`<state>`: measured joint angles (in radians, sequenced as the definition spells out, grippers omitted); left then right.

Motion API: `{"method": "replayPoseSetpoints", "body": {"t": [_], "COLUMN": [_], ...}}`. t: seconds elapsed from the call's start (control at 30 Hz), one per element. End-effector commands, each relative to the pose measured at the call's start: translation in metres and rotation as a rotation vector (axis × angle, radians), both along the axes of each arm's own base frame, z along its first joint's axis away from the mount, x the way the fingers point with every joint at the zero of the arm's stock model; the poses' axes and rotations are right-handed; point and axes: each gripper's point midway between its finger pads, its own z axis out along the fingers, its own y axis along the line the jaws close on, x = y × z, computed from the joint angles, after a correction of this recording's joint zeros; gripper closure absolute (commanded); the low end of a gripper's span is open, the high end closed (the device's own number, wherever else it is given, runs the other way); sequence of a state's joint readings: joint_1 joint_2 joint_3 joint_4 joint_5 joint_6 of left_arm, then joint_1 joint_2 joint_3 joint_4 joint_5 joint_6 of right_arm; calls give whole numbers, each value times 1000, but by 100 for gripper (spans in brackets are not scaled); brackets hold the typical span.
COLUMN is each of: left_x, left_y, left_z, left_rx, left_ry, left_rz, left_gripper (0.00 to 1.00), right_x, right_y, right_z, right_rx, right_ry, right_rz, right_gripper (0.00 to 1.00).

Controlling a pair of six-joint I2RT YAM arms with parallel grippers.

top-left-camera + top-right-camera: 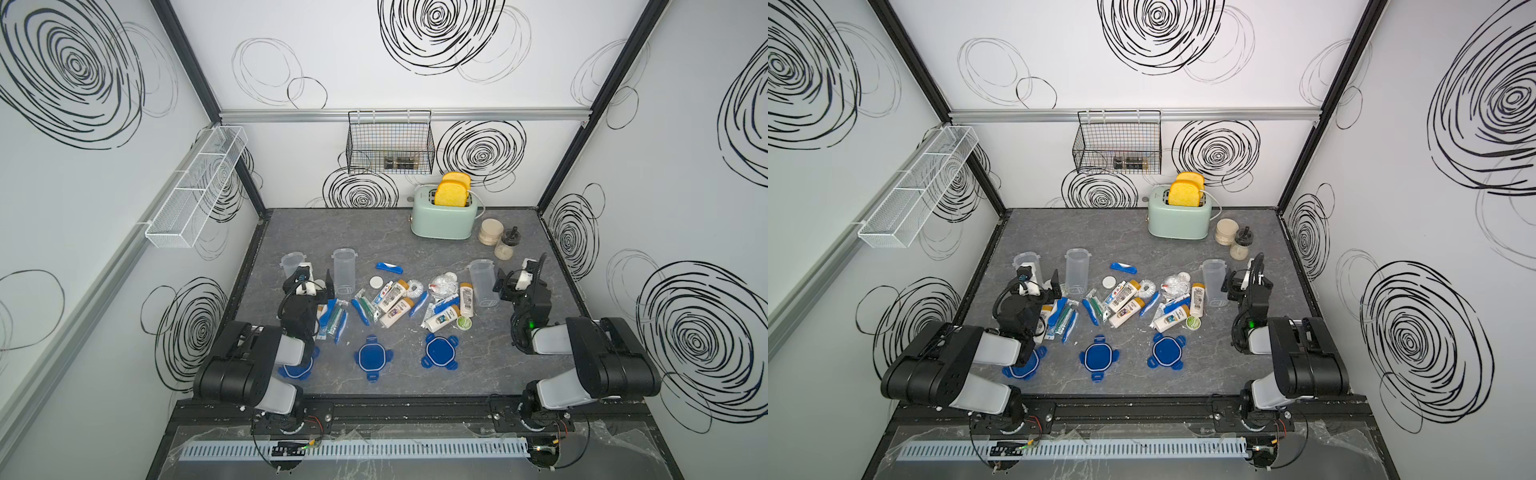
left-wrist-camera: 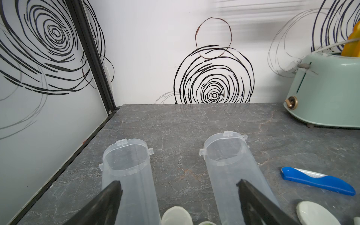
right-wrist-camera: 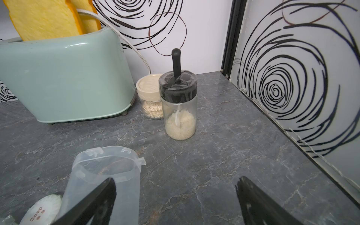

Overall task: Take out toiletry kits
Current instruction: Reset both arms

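Note:
The toiletry kits [image 1: 399, 301] lie loose across the middle of the table in both top views: cream bottles with tan caps [image 1: 1124, 312], toothpaste tubes, blue toothbrushes [image 1: 360, 311], round tins [image 1: 464, 323] and clear-wrapped bits. My left gripper [image 1: 311, 280] is open at the pile's left end. Its fingers frame bare table and a white tin [image 2: 176, 216], with nothing held. My right gripper [image 1: 513, 278] is open over bare table [image 3: 175, 181] at the right. A wrapped soap [image 3: 41, 210] lies beside it.
Three lidless clear containers [image 1: 293, 266] [image 1: 344, 270] [image 1: 483, 282] stand upright behind the pile. Three blue lids [image 1: 372, 357] lie near the front edge. A mint toaster [image 1: 444, 216] and two jars [image 3: 180, 109] stand at the back right. A blue case [image 2: 315, 180] lies apart.

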<state>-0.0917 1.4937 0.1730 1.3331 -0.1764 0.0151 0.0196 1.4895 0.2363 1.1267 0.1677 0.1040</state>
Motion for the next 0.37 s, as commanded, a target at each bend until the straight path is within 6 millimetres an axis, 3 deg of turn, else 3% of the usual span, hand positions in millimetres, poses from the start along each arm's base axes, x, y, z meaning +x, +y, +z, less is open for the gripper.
{"method": "replayPoseSetpoints", "body": {"t": [0.0, 0.1, 0.33], "left_x": [1, 11, 4], "left_y": [-1, -1, -2], "left_z": [16, 10, 15], "left_rx": [-7, -27, -19], "left_ry": [-64, -23, -51], "left_rz": [-2, -44, -27], "left_gripper": [4, 4, 4], "right_x": [2, 2, 2], "right_y": [1, 1, 1], "right_z": [7, 8, 7], "right_rx": [-15, -15, -14], "right_ry": [-19, -21, -18], "right_rz": [8, 8, 8], "right_gripper": [2, 2, 2]}}
